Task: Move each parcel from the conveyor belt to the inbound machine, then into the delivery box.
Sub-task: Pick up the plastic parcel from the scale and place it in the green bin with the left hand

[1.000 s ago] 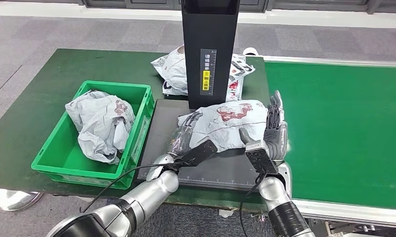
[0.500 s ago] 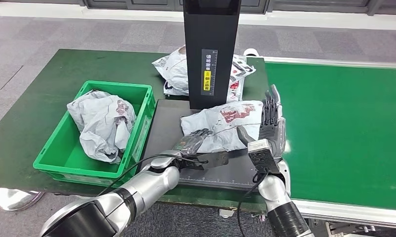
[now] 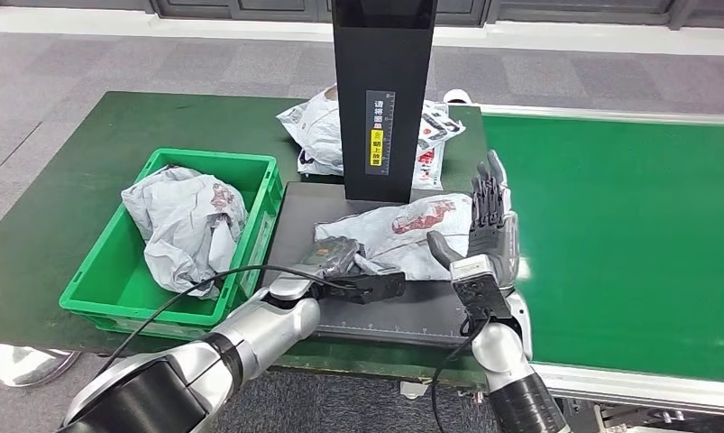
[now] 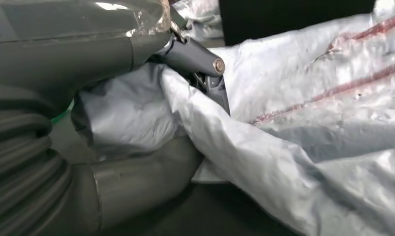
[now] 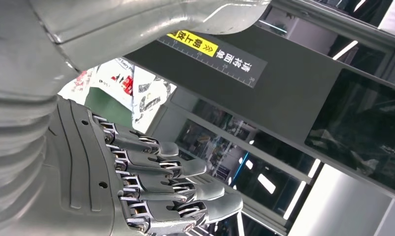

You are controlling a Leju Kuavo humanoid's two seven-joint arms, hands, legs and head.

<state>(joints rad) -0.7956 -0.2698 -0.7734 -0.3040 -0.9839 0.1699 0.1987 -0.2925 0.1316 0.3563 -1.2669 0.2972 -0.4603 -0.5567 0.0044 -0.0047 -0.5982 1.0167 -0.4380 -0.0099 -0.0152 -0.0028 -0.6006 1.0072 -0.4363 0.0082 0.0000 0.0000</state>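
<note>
— Two robot hands at the scanner plate point(image 3: 376, 311): what are they doing?
— Left robot hand point(image 3: 340, 257) grips the near-left end of the grey parcel point(image 3: 412, 230) lying on the plate. Right robot hand point(image 3: 489, 225) stands beside the parcel's right edge, fingers point(image 5: 185, 189) straight, holding nothing.
— Beyond them?
— Black inbound machine post point(image 3: 380, 99), more parcels point(image 3: 317, 131) behind it; left, a green delivery box point(image 3: 259, 194) with a crumpled bag point(image 3: 182, 225) on the worktop point(image 3: 87, 144).
</note>
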